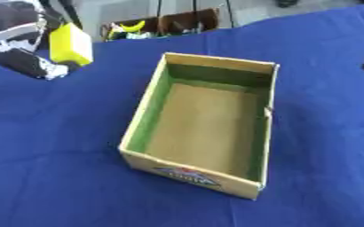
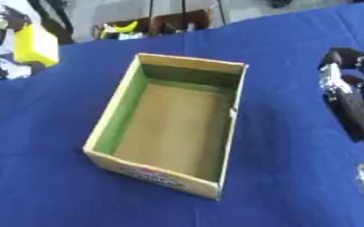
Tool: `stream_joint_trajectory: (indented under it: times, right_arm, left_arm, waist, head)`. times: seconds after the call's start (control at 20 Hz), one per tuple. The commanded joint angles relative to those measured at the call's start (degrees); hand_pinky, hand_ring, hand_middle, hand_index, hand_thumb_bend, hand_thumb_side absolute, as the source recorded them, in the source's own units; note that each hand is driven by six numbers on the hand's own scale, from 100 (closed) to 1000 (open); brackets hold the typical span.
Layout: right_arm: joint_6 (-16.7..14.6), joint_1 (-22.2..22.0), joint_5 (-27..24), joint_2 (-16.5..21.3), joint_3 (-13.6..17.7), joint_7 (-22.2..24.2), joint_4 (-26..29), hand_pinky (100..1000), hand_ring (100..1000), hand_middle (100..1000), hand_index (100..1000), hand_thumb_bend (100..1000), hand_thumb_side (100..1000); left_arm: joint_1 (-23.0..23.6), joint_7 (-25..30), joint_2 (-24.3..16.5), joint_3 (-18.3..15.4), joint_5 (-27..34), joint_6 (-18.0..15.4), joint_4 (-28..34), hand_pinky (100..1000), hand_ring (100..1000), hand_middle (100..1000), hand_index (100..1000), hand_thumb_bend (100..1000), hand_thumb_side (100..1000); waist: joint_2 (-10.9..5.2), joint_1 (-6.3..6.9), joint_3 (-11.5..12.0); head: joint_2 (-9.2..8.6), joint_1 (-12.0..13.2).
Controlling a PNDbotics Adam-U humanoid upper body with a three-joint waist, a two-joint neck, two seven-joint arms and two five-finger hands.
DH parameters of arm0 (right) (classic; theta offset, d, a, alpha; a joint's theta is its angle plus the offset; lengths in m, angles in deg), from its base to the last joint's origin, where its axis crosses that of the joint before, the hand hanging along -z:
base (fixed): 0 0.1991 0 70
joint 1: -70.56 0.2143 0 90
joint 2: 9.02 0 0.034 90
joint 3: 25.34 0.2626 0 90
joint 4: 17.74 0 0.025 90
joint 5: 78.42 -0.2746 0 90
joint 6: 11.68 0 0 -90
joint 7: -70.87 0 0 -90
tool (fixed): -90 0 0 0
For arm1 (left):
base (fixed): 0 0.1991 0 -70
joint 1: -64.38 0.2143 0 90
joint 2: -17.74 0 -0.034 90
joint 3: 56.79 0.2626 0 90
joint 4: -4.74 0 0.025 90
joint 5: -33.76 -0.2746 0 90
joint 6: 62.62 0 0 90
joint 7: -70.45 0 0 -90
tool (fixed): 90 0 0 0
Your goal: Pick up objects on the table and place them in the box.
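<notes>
The left hand, fingers curled round a yellow rectangular block, is carrying it; next, probably rightward over the open cardboard box.

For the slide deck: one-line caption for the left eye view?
Left hand holds a yellow block above the blue cloth, left of the empty cardboard box.

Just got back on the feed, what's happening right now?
The left hand holds a yellow block up at the far left, over the blue cloth and not yet over the box. The box sits open in the middle with nothing visible inside. The right hand is at the right edge, above the cloth, holding nothing.
</notes>
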Motion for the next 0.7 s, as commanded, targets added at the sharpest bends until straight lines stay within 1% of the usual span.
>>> stream_joint_trajectory:
  times: [0.05, 0.25, 0.45, 0.6, 0.7]
  right_arm:
    - [-0.16, 0.74, 0.4, 0.12, -0.19, 0.24, 0.96, 875, 1000, 654, 836, 100, 793]
    - [-0.14, 0.9, 0.46, 0.04, -0.23, 0.28, 0.89, 875, 1000, 655, 837, 100, 794]
    - [-0.12, 1.01, 0.37, 0.11, -0.24, 0.19, 0.96, 875, 1000, 655, 837, 100, 794]
    - [-0.09, 1.2, 0.27, 0.15, -0.2, 0.04, 1.1, 875, 1000, 655, 837, 100, 793]
    - [-0.03, 1.3, 0.25, 0.18, -0.11, -0.13, 1.17, 875, 1000, 654, 836, 100, 793]
  left_arm:
    - [-2.49, 1.66, 0.96, 0.98, 1.99, -0.09, 4.75, 399, 608, 651, 721, 100, 615]
    - [-5.14, 4.72, 4.7, 2.2, 3.24, 0.65, 6.19, 394, 603, 636, 712, 100, 614]
    - [-7.13, 6.78, 7.85, 3.22, 3.37, 0.71, 5.59, 389, 600, 632, 711, 100, 616]
    - [-8.47, 7.72, 10.07, 4.06, 2.29, 0.31, 5.4, 391, 601, 633, 711, 100, 614]
    - [-9.35, 8.15, 11.66, 4.55, 0.81, 0.07, 5.21, 393, 602, 634, 711, 100, 614]
  waist:
    - [-1.73, -0.5, 0.07]
    - [-1.68, -0.68, -0.26]
    - [-1.35, -0.68, -0.49]
    - [-0.94, -0.68, -0.6]
    - [-0.69, -0.68, -0.78]
  head:
    - [0.36, 0.36]
    - [0.26, 0.68]
    - [1.0, 0.83]
    - [1.27, 0.91]
    - [1.11, 1.08]
